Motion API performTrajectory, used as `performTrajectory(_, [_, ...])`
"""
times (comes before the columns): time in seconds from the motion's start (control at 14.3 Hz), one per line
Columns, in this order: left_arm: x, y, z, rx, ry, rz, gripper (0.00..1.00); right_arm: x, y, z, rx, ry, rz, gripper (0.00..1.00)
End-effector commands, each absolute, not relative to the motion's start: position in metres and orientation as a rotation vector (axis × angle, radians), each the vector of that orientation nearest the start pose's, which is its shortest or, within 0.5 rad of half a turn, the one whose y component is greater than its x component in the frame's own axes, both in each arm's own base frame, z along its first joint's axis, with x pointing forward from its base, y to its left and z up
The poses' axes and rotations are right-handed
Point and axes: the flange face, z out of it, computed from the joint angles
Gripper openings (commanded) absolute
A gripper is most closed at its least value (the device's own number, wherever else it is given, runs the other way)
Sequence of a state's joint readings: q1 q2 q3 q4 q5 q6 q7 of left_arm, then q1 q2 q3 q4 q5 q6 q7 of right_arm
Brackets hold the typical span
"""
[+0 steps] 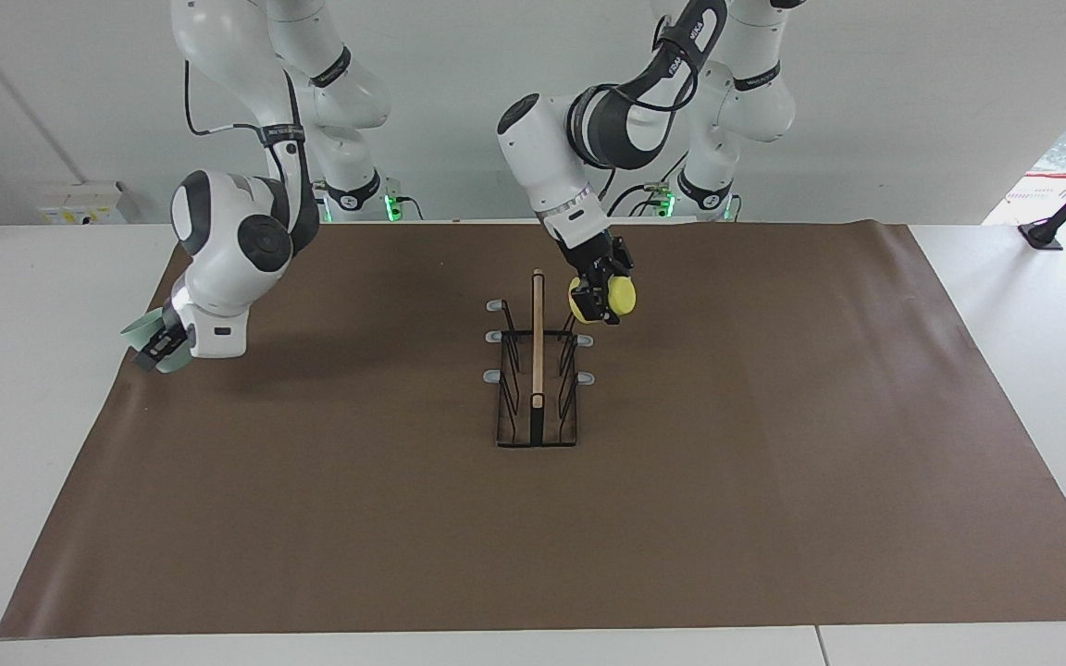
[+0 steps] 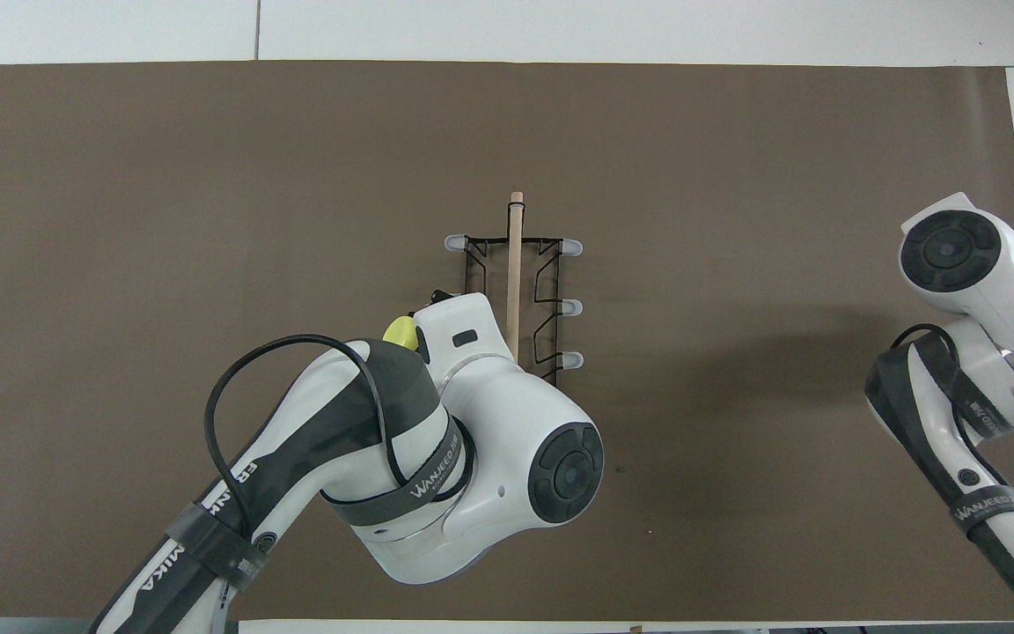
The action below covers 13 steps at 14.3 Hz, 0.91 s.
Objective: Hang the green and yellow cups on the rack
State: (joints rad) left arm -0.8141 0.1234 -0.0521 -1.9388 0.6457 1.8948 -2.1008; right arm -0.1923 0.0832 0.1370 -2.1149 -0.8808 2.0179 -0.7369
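Left gripper clamps yellow cup over rack prongs; right gripper clamps green cup over mat edge, right arm's end

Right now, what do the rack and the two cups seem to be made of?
Rack: thin black wire, probably coated metal, with a pale wooden top bar and grey, rubbery-looking prong tips. Yellow cup and green cup: likely plastic, given their uniform, matte colour.
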Motion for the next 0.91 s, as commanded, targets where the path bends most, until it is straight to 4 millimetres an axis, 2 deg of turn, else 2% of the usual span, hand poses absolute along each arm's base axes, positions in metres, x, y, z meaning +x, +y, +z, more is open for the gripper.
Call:
performTrajectory(0.0, [0.408,-0.419,0.418,-2.500,-1.318,-0.851,0.00,0.557,-0.098,0.397,2.167,1.287,-0.492,0.00])
performTrajectory(0.07, [0.407,-0.421,0.419,-2.508,-1.323,-0.848,0.19,0.560,-0.115,0.404,2.204,1.309,-0.467,0.00])
performTrajectory(0.14, [0.405,-0.423,0.418,-2.514,-1.328,-0.832,0.68,0.563,-0.127,0.405,2.251,1.353,-0.437,0.00])
performTrajectory(0.21, [0.403,-0.424,0.421,-2.520,-1.331,-0.825,0.86,0.563,-0.138,0.409,2.308,1.386,-0.388,0.00])
performTrajectory(0.28, [0.402,-0.424,0.427,-2.529,-1.340,-0.816,0.99,0.562,-0.149,0.411,2.347,1.418,-0.361,0.00])
performTrajectory(0.35, [0.403,-0.422,0.433,-2.534,-1.356,-0.807,1.00,0.556,-0.163,0.412,2.379,1.472,-0.353,0.00])
performTrajectory(0.49, [0.404,-0.416,0.455,-2.549,-1.410,-0.795,1.00,0.555,-0.168,0.420,2.557,1.427,-0.238,0.00])
performTrajectory(0.63, [0.409,-0.407,0.475,-2.559,-1.465,-0.748,1.00,0.554,-0.168,0.433,2.701,1.378,-0.201,0.00])
performTrajectory(0.77, [0.422,-0.385,0.495,-2.599,-1.487,-0.636,1.00,0.558,-0.161,0.455,2.856,1.382,-0.092,0.00])
performTrajectory(0.84, [0.426,-0.374,0.502,-2.645,-1.414,-0.587,1.00,0.558,-0.148,0.468,2.920,1.403,-0.079,0.00])
